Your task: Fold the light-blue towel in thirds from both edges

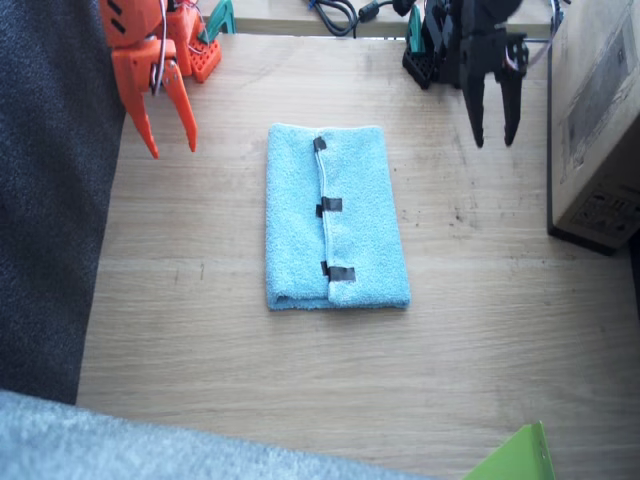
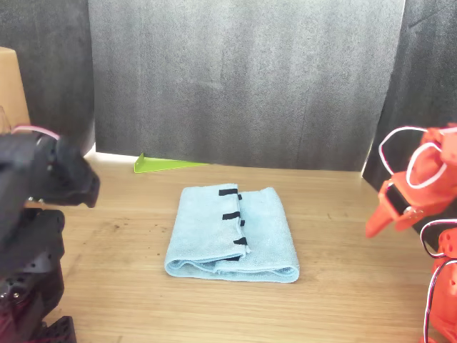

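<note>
The light-blue towel (image 1: 335, 218) lies mid-frame on the worktop (image 1: 480, 330), already folded in thirds, its long axis running top to bottom. I judge it soft, light and floppy, best pinched at the taped edge (image 1: 325, 207). My right claw (image 1: 160, 120) and left claw (image 1: 495, 120) hang spread, empty, well apart

wooden table (image 1: 480, 330), dark curtain (image 2: 243, 78), cardboard box (image 1: 600, 120)
</note>
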`<state>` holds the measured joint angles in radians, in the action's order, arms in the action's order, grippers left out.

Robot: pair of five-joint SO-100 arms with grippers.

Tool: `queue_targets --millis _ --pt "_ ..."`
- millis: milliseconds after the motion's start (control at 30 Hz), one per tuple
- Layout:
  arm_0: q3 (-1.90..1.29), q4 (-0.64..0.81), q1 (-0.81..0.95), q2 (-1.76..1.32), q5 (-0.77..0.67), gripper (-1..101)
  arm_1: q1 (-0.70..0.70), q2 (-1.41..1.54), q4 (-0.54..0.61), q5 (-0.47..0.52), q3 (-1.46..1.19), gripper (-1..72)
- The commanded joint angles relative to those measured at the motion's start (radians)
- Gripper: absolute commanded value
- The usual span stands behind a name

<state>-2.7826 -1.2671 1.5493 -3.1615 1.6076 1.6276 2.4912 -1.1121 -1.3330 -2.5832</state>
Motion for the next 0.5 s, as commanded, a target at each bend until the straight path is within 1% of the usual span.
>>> queue_targets --millis 0,100,200,233,300,400,467 --pt "-0.011 -0.011 0.015 -0.015 0.002 24 -0.012 0.167 -0.008 -0.040 -0.051 30.5" --pt "-0.011 -0.009 0.017 -0.015 -0.005 24 -0.020 0.339 -0.055 -0.063 -0.117 28.3" --pt "-0.011 -0.009 0.021 -0.015 -0.009 24 -0.037 0.624 -0.166 -0.103 -0.189 23.4" --pt "-0.011 -0.008 0.021 -0.015 -0.009 24 -0.049 0.661 -0.183 -0.112 -0.195 22.1" --pt "-0.011 -0.008 0.021 -0.015 -0.009 24 -0.066 0.661 -0.187 -0.130 -0.196 18.9" --pt "-0.011 -0.009 0.021 -0.015 -0.009 22 -0.087 0.661 -0.193 -0.153 -0.195 16.4" --pt "-0.011 -0.008 0.021 -0.015 -0.011 19 -0.091 0.661 -0.193 -0.158 -0.195 12.2"
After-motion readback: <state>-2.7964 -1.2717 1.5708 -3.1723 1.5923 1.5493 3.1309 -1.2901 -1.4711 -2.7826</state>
